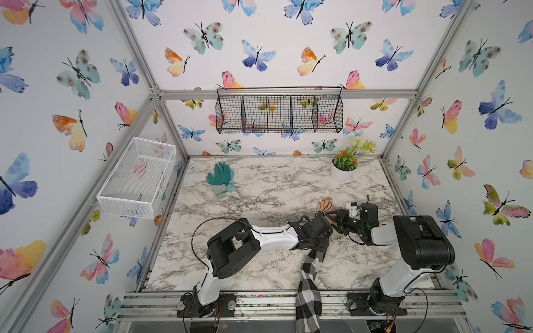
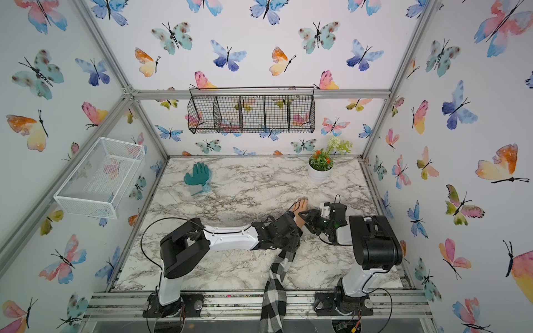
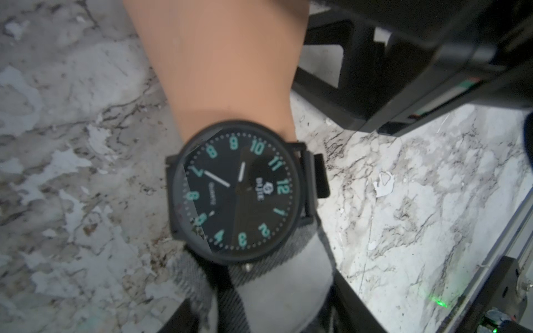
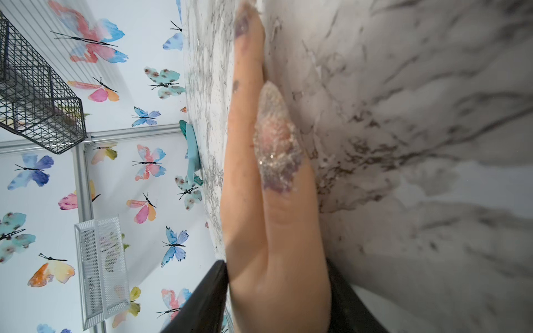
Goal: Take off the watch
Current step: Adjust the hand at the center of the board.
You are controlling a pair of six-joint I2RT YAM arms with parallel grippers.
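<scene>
Left wrist view, watch [image 3: 235,191] blurred, left claw [image 3: 259,317] cropped, cannot tell its grip, right claw [image 4: 277,268] clamping mannequin hand [image 4: 251,173]

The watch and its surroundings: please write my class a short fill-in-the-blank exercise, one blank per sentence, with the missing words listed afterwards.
1. The watch is worn on the ____ of the mannequin hand.
2. The sleeve next to the watch is checked black and ____.
3. The side-wall basket is white wire; the back-wall basket is ____ wire.

Missing words: wrist; white; black.
</scene>
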